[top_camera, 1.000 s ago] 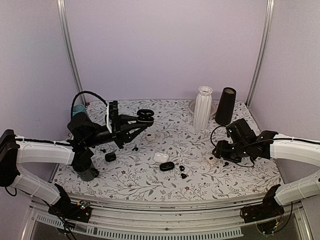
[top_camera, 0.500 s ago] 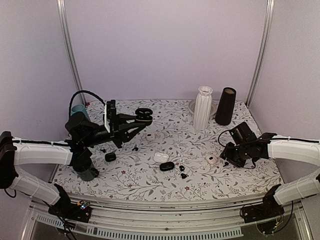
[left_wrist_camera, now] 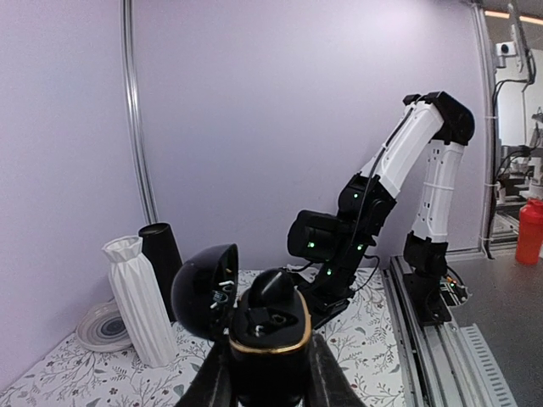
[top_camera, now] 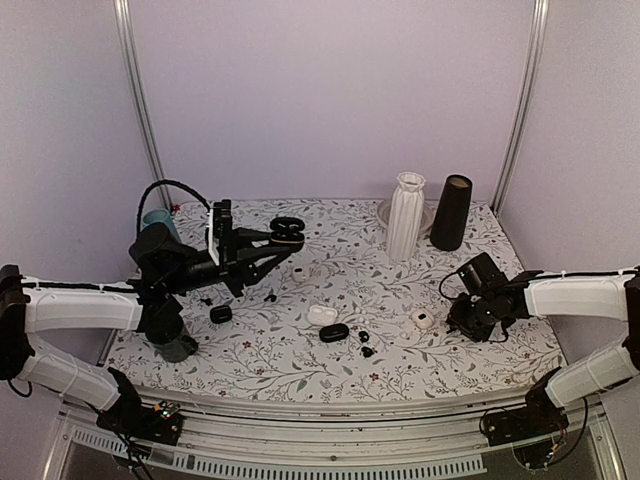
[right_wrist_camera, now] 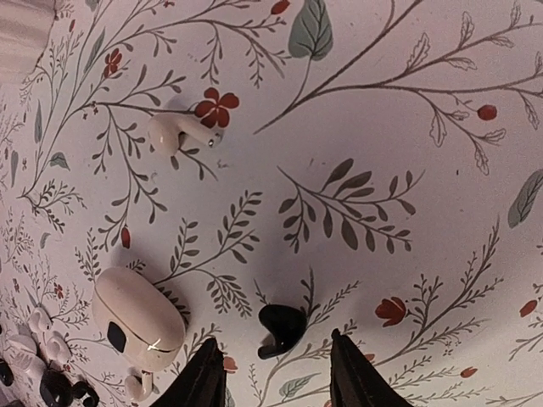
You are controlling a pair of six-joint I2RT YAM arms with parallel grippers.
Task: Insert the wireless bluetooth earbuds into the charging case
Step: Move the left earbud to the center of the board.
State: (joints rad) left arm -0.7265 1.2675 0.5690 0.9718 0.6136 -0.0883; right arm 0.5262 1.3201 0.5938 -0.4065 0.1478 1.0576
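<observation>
Far left of the white ribbed vase [top_camera: 405, 215], a teal cup [top_camera: 155, 218] peeks out behind my left arm. Further in, the left gripper [top_camera: 284, 236] hangs above the cloth, left of the vase and about level with it. Its jaws are pinched tight on the black charging case [left_wrist_camera: 270, 335]. From the left wrist I see the lid flipped up and a gold rim round the base. Something dark sits in the well, but I cannot tell if it is a bud.

Down on the floral cloth [top_camera: 250, 365], left of the vase and nearer me, lies a small black case [top_camera: 221, 313]. A small white case [top_camera: 301, 271] sits closer to the vase. In front of the vase and a little left, a white pebble case [top_camera: 322, 314] sits just beside a black pebble case [top_camera: 334, 332]. Two loose black earbuds [top_camera: 363, 336] lie near them, almost straight in front of the vase.

Just right of the vase stands a black cone [top_camera: 451, 212]. In front of the vase, slightly right, there is another white case [top_camera: 423, 319].

Further right, the right gripper [right_wrist_camera: 273, 341] points down at the cloth, jaws partly spread. It straddles a black earbud [right_wrist_camera: 282, 326] lying flat, with a gap either side, so it holds nothing. A white stemmed bud [right_wrist_camera: 182, 131] lies beyond.
</observation>
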